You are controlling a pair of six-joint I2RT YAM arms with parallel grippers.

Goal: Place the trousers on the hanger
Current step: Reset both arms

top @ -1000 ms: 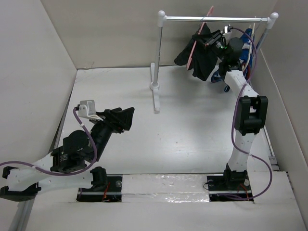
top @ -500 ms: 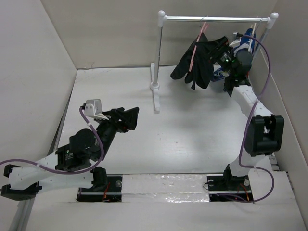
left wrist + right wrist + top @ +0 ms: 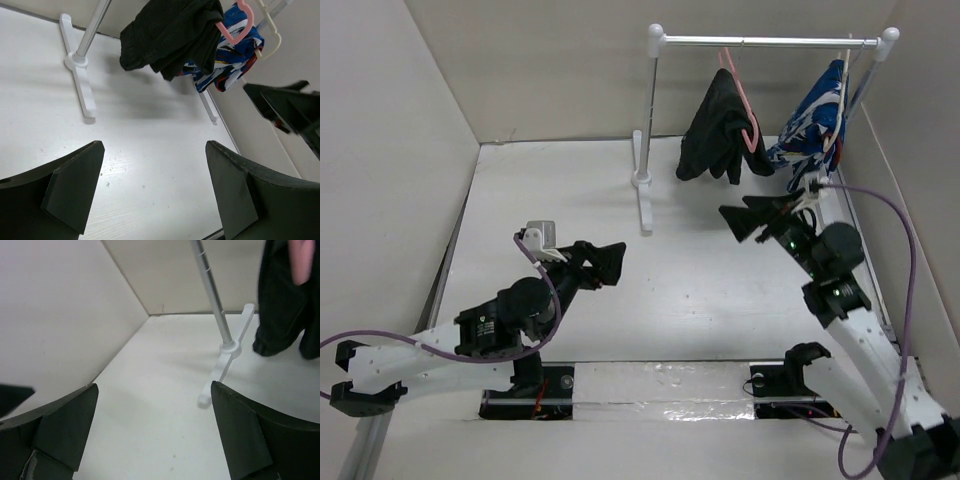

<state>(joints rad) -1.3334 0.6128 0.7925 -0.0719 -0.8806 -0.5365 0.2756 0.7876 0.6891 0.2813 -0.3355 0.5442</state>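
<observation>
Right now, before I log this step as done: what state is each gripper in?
Left gripper: open, holding nothing.
Right gripper: open, holding nothing.

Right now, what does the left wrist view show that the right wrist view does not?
Only the left wrist view: the patterned garment and a cream hanger beside it. Only the right wrist view: the left wall. Both: the trousers on the pink hanger, the rack with its post and foot, the table.

No readable text, label or number anywhere.
</observation>
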